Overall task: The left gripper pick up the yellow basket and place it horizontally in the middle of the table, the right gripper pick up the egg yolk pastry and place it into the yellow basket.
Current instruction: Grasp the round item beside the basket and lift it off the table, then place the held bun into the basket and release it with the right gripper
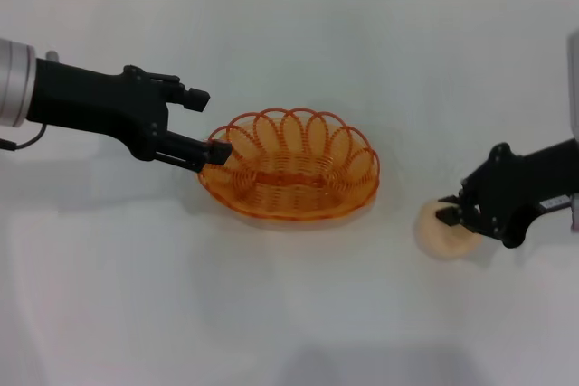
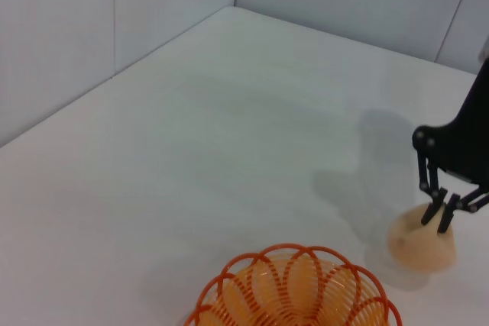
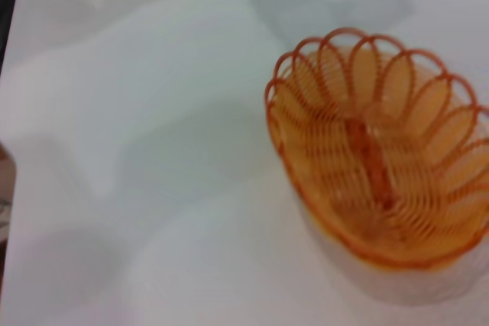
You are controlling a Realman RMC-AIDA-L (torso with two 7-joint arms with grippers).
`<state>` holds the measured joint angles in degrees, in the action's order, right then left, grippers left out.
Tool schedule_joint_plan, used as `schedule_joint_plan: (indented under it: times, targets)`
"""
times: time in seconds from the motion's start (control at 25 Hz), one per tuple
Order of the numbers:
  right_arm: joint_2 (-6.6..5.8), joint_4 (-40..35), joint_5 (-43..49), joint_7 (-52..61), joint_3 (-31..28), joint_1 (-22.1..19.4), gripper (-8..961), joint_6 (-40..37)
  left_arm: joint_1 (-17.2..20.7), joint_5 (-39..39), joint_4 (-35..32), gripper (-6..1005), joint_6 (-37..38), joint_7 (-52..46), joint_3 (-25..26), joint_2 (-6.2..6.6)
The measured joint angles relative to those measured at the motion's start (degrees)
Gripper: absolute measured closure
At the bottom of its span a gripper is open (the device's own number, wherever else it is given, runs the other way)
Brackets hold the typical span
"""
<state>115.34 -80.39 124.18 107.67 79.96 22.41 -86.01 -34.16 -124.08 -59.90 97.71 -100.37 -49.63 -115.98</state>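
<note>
A plain white table (image 1: 298, 314) filled the scene, matte and bare apart from the task's things, with pale grey wall panels closing it off at the back. Nearest the robot, on its right side, the egg yolk pastry (image 1: 432, 234) hung just above the tabletop, and the right gripper (image 1: 450, 214) had its fingertips closed on the pastry's top. In the left wrist view those fingers (image 2: 443, 215) stood close together and pressed into the dome, holding it. A little farther out, about mid-table, the yellow basket (image 1: 291, 165) lay lengthwise across the table, resting flat and empty. The left gripper (image 1: 204, 126) was at the basket's left end; its lower finger hovered above the scalloped rim while the upper finger stood well above it, so the jaws were apart and held nothing.

By this layout, the basket's placing looked finished and the pastry pick-up was the step in hand. The next move would call for a firm but gentle hold on the soft bun and a carry leftward over the basket's rim.
</note>
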Motion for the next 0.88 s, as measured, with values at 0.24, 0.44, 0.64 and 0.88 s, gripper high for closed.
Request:
schedule_joint_plan:
  times: [0.24,0.44,0.64,0.88]
  targets:
    - [0.16,-4.9,-0.9,3.5,1.7,1.0,913,0.3,0.7,0.0,-0.3,111,0.6,0.1,0.0,0.06]
    - [0.52,-5.3,-3.2,4.0,3.1,3.6,915,2.6,1.1,0.1,-0.4,111,0.6,0.2,-0.1,0.06]
    - [0.51,-4.5,-3.7,5.1,5.6,6.7,915,7.0,1.1,0.1,-0.5,111,1.2,0.5,-0.1,0.28]
    - [0.50,-1.0,-3.7,6.2,8.3,10.0,916,12.7,1.1,0.1,-0.5,111,1.3,0.8,-0.1,0.32]
